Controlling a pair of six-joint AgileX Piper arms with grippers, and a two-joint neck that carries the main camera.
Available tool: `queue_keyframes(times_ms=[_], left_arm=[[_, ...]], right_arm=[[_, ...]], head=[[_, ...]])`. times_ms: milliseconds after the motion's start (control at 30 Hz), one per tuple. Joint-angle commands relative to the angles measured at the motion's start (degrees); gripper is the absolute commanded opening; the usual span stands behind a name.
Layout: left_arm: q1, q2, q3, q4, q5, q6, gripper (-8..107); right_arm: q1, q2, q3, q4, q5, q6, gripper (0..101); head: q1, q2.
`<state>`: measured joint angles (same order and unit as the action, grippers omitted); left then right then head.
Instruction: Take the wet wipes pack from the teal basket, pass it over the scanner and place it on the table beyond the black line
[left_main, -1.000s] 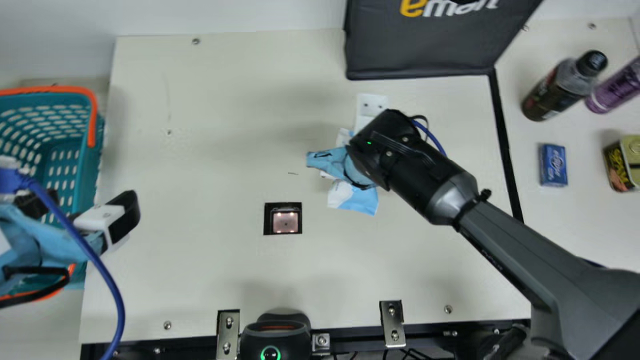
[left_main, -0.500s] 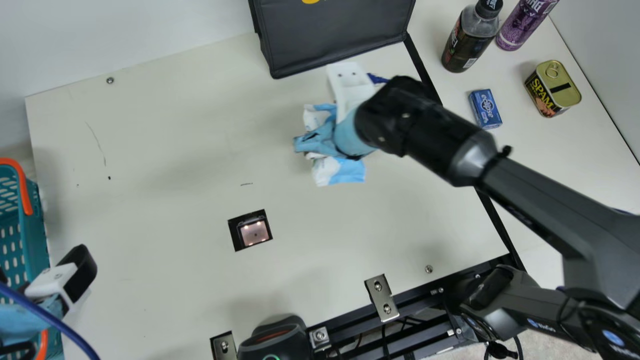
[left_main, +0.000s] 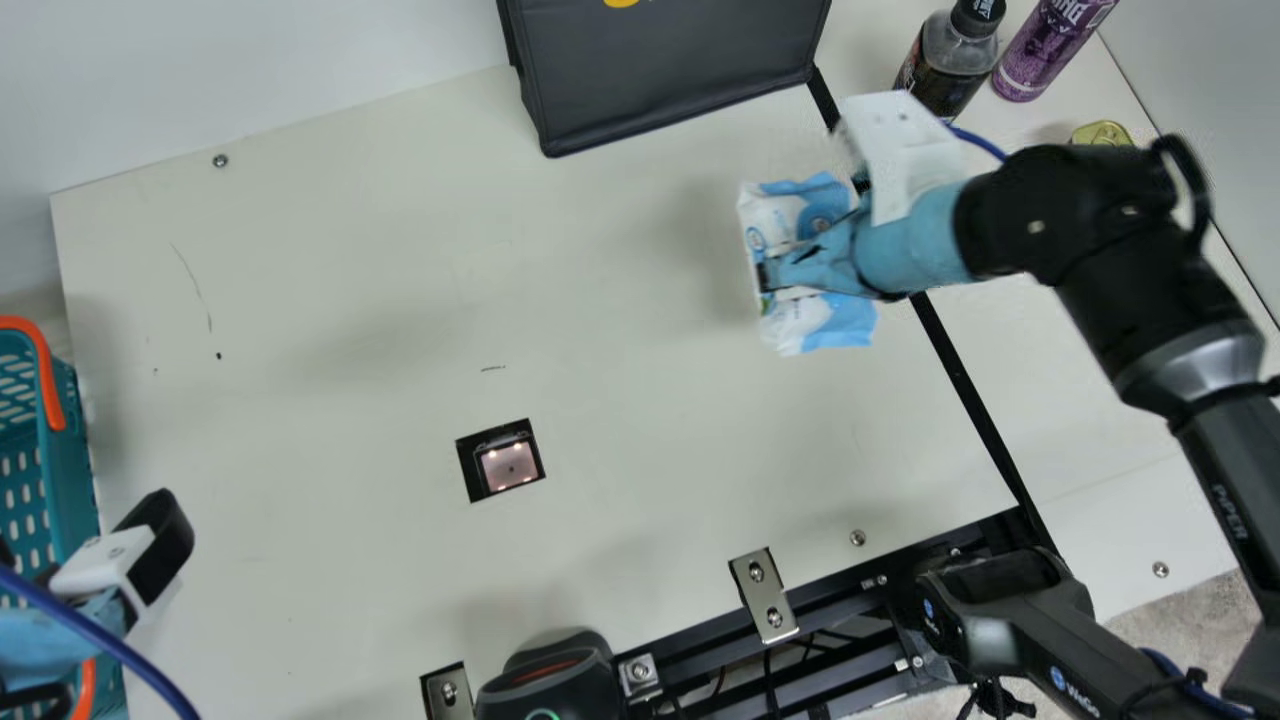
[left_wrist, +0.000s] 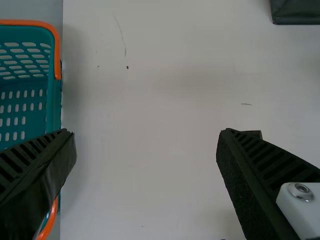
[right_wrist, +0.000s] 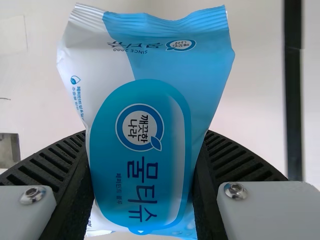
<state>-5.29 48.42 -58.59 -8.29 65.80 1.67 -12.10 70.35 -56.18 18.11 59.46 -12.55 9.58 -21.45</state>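
In the main view my right gripper (left_main: 775, 275) holds the white-and-blue wet wipes pack (left_main: 825, 325) above the table, just short of the black line (left_main: 960, 375). The right wrist view has the pack (right_wrist: 150, 125) squeezed between the two ribbed fingers of my right gripper (right_wrist: 142, 185). At the main view's left edge my left gripper (left_main: 110, 570) hangs by the teal basket (left_main: 75, 460). My left gripper (left_wrist: 147, 132) stands wide open in the left wrist view, with nothing between its fingers. The scanner window (left_main: 508, 467) is set in the table left of the pack.
Beyond the black line stand a dark bottle (left_main: 940, 75), a purple bottle (left_main: 1050, 45) and a can (left_main: 1102, 133), partly behind my right arm. A black bag (left_main: 670, 70) stands at the back. A handheld scanner (left_main: 550, 675) sits at the front edge.
The camera turned at first, then held still. Since half a second ago my right gripper has carried the pack rightward, towards the black line. My left gripper has stayed by the basket.
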Motion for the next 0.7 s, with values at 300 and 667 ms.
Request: queue_keyframes(times_ms=[300, 667], left_arm=[[0.0, 0.0, 0.0, 0.0, 0.0, 0.0, 90], [0.0, 0.0, 0.0, 0.0, 0.0, 0.0, 90]], right_arm=[[-32.1, 2.1, -1.9, 5.3, 8.0, -32.5, 0], [-41.9, 3.1, -0.5, 2.9, 7.4, -46.3, 0]], head=[[-1.7, -0.1], [-1.7, -0.1]])
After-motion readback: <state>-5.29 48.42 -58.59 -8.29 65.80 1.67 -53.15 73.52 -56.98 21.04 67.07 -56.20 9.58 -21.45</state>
